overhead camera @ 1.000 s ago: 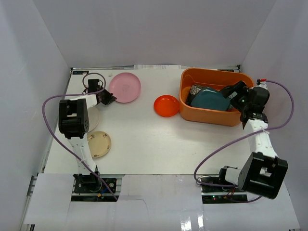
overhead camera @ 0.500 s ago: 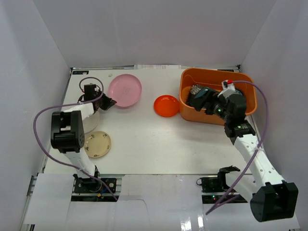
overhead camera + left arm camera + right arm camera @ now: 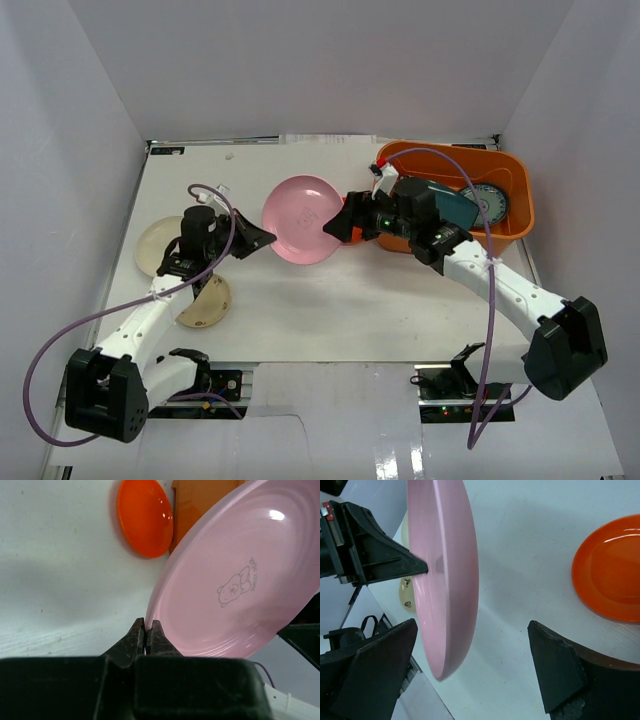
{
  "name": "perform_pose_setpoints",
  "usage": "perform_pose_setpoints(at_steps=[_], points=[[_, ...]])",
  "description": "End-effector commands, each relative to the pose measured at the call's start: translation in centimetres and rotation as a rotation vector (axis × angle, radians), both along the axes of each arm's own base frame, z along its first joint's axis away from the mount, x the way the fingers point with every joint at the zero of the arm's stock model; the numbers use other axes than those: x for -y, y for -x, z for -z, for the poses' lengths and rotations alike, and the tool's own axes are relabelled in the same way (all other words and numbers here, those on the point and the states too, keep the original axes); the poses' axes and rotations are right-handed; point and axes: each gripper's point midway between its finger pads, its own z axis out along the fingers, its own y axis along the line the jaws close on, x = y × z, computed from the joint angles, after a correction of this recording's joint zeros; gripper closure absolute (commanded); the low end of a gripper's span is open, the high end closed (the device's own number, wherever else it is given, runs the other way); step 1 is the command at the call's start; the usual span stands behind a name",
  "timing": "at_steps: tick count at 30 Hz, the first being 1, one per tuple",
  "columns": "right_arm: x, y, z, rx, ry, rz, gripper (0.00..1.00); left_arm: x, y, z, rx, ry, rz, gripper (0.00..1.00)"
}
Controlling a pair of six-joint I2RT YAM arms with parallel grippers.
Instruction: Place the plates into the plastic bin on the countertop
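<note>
At far left of the overhead view, I see a cream plate lying on the countertop, and a second cream plate lower in the frame, with my left arm running up between them. Right of these, near mid-frame, the left gripper is pinched tight on the left rim of the pink plate. The left wrist view shows its two tips pressed together on that rim, at bottom centre of the frame. The plate fills the right half of that view, tilted, with a small bear print on its face. It is held off the countertop.

Moving right overhead, the right gripper sits at the pink plate's right edge with its jaws spread wide. In the right wrist view its fingers stand at the lower left and lower right, and the plate hangs edge-on between them. The plate is just beside the left-hand finger and well apart from the other, and neither finger grips it.

The orange-red dish lies flat on the countertop at the right edge of that view. From overhead the pink plate and the right gripper together hide most of it.

At upper right overhead stands the bin, holding a teal plate and, to its right, a patterned plate.
</note>
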Motion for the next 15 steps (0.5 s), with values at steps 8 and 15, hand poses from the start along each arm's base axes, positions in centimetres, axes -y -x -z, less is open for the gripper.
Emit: perform_pose_setpoints(at_steps=[8,15], points=[[0.1,-3.6,-1.4,0.089,-0.005,0.172,0.92,-1.2,2.1,-0.2,0.013,-0.08,-0.014,0.55],[8.7,-7.4,-9.3,0.188,-0.129,0.392,0.92,-5.5,-1.7,-0.2,-0.049,-0.211,-0.227,0.15]])
